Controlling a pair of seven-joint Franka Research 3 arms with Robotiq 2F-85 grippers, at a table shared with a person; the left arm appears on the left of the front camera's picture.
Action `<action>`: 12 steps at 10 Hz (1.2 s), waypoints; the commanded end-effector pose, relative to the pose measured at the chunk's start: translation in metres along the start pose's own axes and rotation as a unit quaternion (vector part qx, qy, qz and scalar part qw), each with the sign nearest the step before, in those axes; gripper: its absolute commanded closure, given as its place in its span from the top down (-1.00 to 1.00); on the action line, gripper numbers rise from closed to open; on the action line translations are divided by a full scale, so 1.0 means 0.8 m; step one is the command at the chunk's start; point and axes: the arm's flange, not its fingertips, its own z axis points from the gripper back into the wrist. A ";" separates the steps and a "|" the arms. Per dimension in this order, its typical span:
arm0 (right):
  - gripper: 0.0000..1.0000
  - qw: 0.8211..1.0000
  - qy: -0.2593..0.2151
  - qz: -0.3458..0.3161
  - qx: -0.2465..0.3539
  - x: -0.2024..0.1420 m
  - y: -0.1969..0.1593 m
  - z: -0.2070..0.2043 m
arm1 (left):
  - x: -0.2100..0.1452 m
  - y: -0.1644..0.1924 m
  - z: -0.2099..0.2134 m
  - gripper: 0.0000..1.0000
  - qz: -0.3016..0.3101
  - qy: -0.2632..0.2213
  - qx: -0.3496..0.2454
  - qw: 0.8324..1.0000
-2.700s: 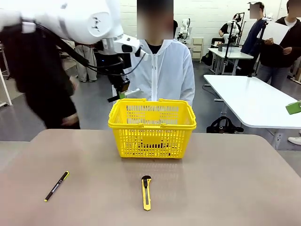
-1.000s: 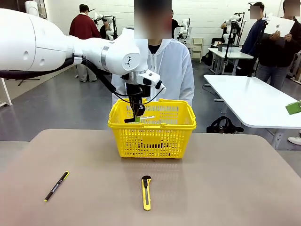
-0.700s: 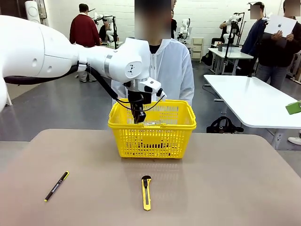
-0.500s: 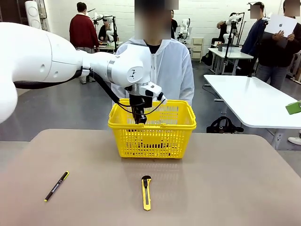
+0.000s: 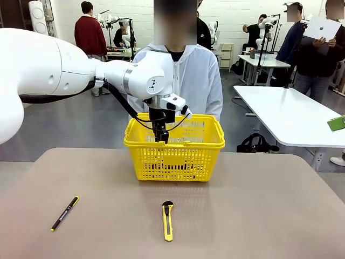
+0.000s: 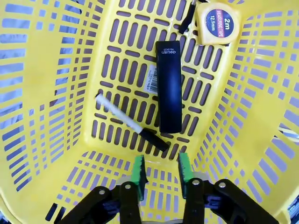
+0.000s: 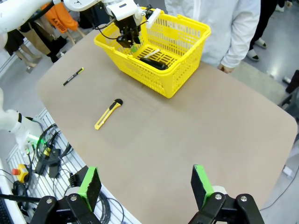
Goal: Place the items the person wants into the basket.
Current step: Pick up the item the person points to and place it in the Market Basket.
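Three items are lying on the basket (image 6: 243,121) floor: marker (image 6: 131,123) just above the left gripper (image 6: 160,170), running diagonally across frame centre; long black object beside it; tape measure (image 6: 217,23) at upper right. Left jaws are standing parted, empty. Right gripper (image 7: 145,186) is hanging open over the table's near edge.

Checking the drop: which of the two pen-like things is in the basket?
The half-black, half-white marker lies on the basket floor below the left gripper. The black pen with yellow ends lies on the table, outside it.
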 end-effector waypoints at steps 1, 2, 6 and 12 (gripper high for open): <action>1.00 1.000 0.000 0.003 0.003 -0.001 -0.002 -0.003 | 0.001 0.003 0.010 1.00 -0.014 -0.007 -0.009 1.000; 1.00 1.000 0.000 0.003 0.003 -0.001 -0.002 -0.003 | 0.000 0.002 0.011 0.87 -0.015 -0.007 -0.011 1.000; 1.00 1.000 0.000 0.003 0.003 -0.001 -0.002 -0.003 | -0.056 -0.025 0.099 1.00 0.002 -0.032 -0.009 0.999; 1.00 1.000 0.000 0.003 0.003 -0.001 -0.002 -0.003 | -0.312 -0.145 0.270 1.00 0.103 -0.178 0.028 0.978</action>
